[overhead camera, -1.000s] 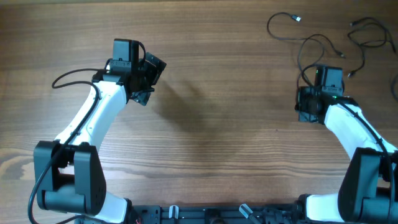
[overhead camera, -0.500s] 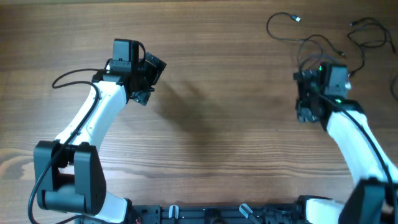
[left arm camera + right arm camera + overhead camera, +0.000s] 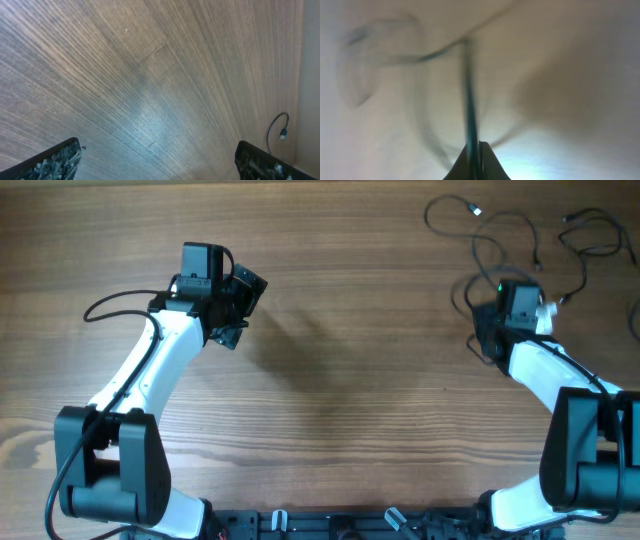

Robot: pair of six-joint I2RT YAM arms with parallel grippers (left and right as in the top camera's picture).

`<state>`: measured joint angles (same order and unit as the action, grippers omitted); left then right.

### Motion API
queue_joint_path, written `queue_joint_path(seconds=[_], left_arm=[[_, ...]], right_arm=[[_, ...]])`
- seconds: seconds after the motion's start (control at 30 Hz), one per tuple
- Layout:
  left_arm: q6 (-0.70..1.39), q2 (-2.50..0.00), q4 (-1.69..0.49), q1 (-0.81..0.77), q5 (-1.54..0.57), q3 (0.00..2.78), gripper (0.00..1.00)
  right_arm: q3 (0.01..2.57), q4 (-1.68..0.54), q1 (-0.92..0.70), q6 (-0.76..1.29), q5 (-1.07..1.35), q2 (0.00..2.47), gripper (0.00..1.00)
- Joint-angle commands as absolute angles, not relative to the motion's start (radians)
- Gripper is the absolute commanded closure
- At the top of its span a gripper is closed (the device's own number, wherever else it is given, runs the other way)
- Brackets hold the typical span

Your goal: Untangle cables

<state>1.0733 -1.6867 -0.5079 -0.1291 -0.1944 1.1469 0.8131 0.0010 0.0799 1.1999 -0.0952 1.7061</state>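
Two thin black cables point(image 3: 500, 235) lie in loops at the far right of the wooden table, one plug end point(image 3: 478, 210) near the far edge. My right gripper point(image 3: 486, 330) is shut on a cable point(image 3: 469, 107); in the right wrist view the cable runs up taut from between the closed fingertips, blurred. My left gripper point(image 3: 240, 305) is open and empty at the left-middle of the table, far from the cables. In the left wrist view its fingers point(image 3: 55, 160) stand wide apart over bare wood, and a cable end point(image 3: 281, 131) shows at the far right.
More black cable loops point(image 3: 600, 240) lie at the far right corner. A thicker black wire point(image 3: 105, 308) runs from the left arm. The table's far edge shows in the left wrist view point(image 3: 310, 75).
The right gripper has moved toward the far edge and a little left, pulling a cable with it; the loops have shifted. The left arm has not moved.
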Motion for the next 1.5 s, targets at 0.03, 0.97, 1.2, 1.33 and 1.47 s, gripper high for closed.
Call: queue_joint_path(seconds=[0.03,0.97,1.2,1.33,1.47], left_arm=[[1.051,-1.683,-0.506,-0.132,-0.181,1.146,0.00],[1.051,-1.683,-0.506,-0.132,-0.181,1.146,0.00],[1.051,-1.683,-0.506,-0.132,-0.181,1.146,0.00],[1.051,-1.683,-0.506,-0.132,-0.181,1.146,0.00],[1.051,-1.683,-0.506,-0.132,-0.181,1.146,0.00]], right_arm=[[0.840,0.251,0.022,0.877,0.009,1.710,0.95],[1.031,-0.040,0.059,0.159,0.106,1.169,0.96],[1.031,0.260,0.038,-0.288,0.336,1.688,0.95],[1.031,0.305,0.036,-0.286,0.350,1.931,0.96],[1.031,0.328,0.037,-0.284,0.304,1.995,0.83]])
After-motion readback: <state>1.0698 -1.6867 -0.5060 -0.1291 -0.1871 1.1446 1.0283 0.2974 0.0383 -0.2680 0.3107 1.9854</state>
